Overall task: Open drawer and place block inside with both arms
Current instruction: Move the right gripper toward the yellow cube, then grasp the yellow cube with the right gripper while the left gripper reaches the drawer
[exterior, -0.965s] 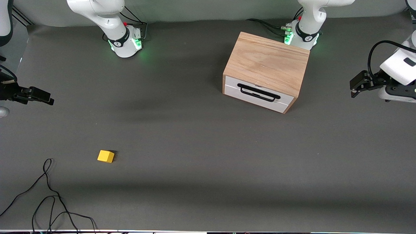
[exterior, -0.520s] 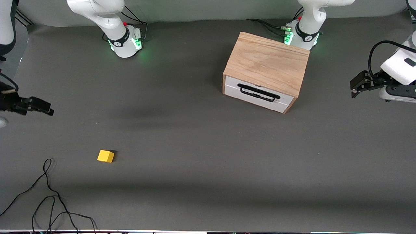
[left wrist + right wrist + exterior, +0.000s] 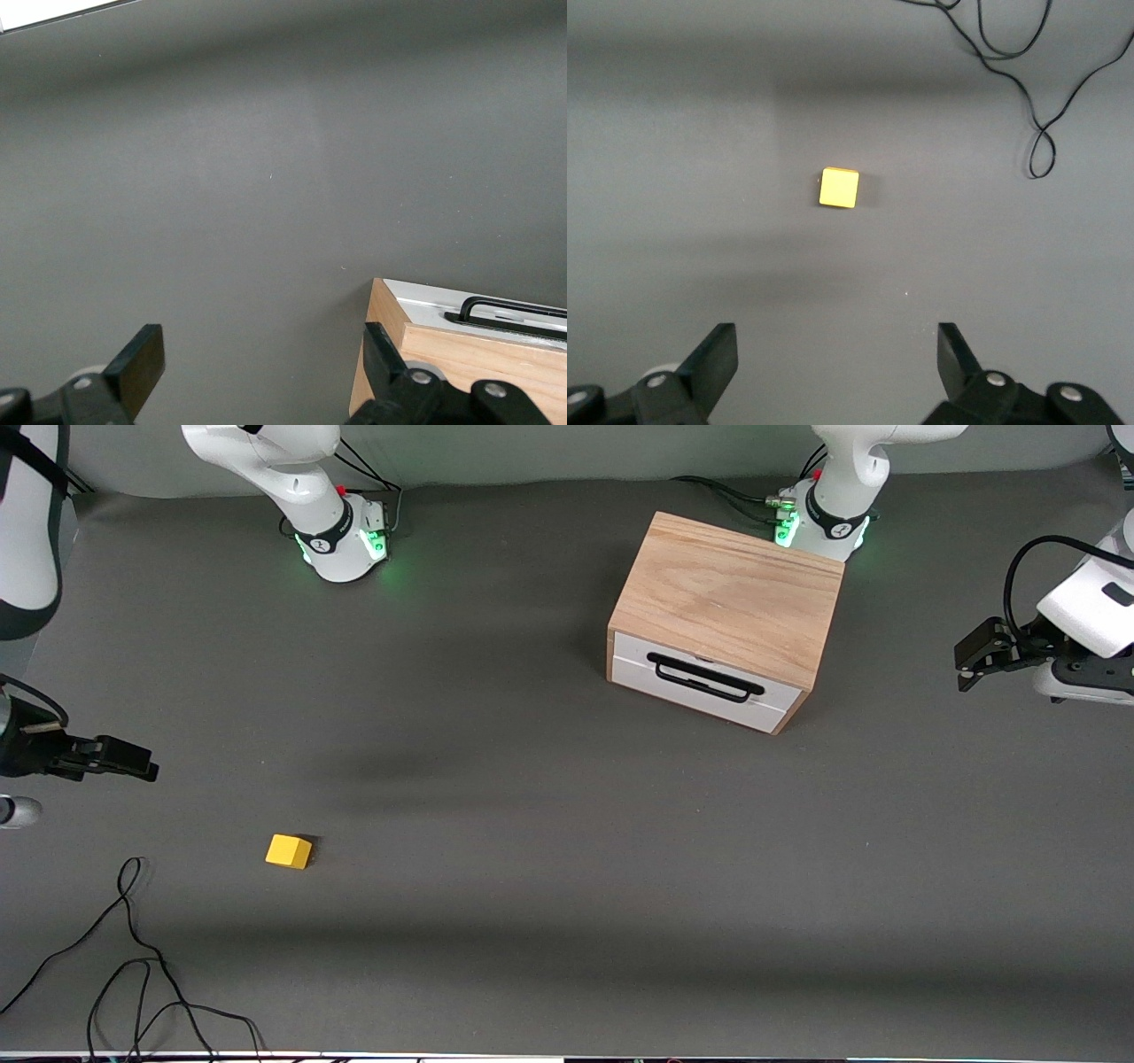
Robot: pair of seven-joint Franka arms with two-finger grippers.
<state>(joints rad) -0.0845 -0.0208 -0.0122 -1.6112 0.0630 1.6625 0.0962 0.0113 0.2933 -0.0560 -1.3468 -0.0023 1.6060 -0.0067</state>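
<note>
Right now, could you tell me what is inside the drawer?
Nothing can be told: the drawer is shut in its box, so its inside is hidden. The block lies on the table, toward the right arm's end, nearer the camera than the box.

You have: 1 drawer (image 3: 698,681) | 1 oak box (image 3: 728,593) | 1 block (image 3: 288,851) | 2 arms, 1 gripper each: right gripper (image 3: 133,762), left gripper (image 3: 968,660) | 1 loose black cable (image 3: 133,957) | 1 table (image 3: 549,850)
</note>
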